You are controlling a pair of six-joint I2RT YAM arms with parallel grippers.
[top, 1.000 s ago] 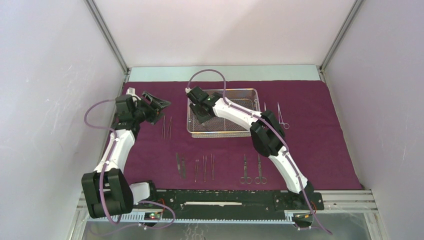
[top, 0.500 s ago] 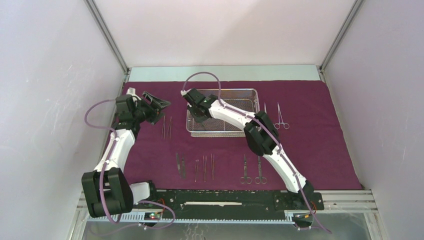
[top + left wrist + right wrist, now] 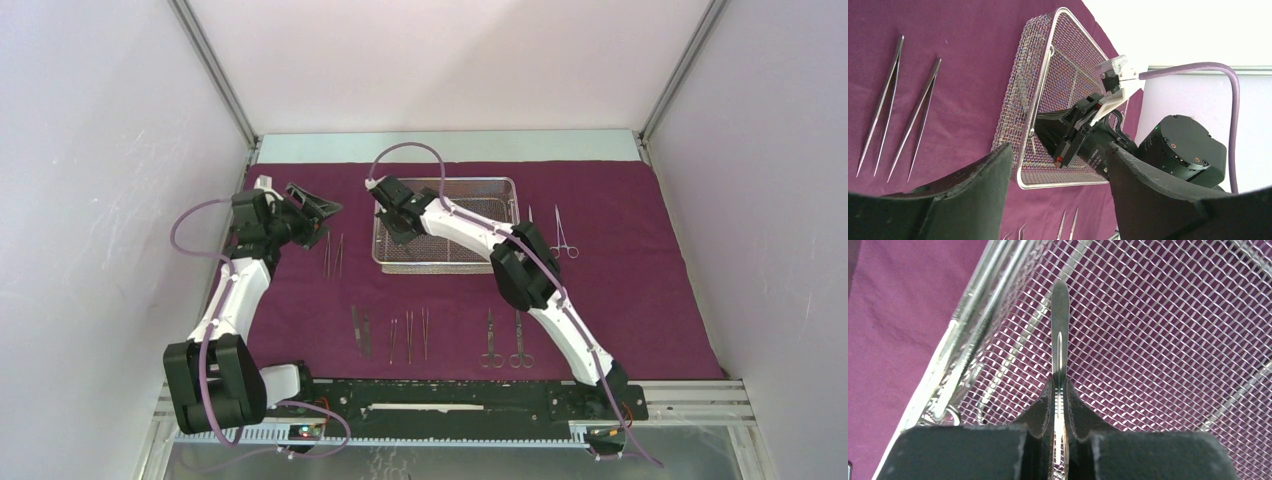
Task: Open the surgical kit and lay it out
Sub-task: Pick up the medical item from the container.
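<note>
pinching a slim steel instrument (image 3: 1060, 330) over the wire-mesh tray (image 3: 1168, 315).

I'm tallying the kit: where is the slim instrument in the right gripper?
Right wrist view: the slim steel instrument sits pinched in the right gripper, over the floor of the wire-mesh tray, beside its left wall.

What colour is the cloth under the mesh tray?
The cloth is plain maroon-purple, shown best in the top external view.

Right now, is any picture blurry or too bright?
Left wrist view: the far corner behind the rectangular silver wire-mesh tray is washed-out white. Right wrist view: the slim steel instrument is sharp, the black fingers look soft. Top view: evenly lit, no glare.
</note>
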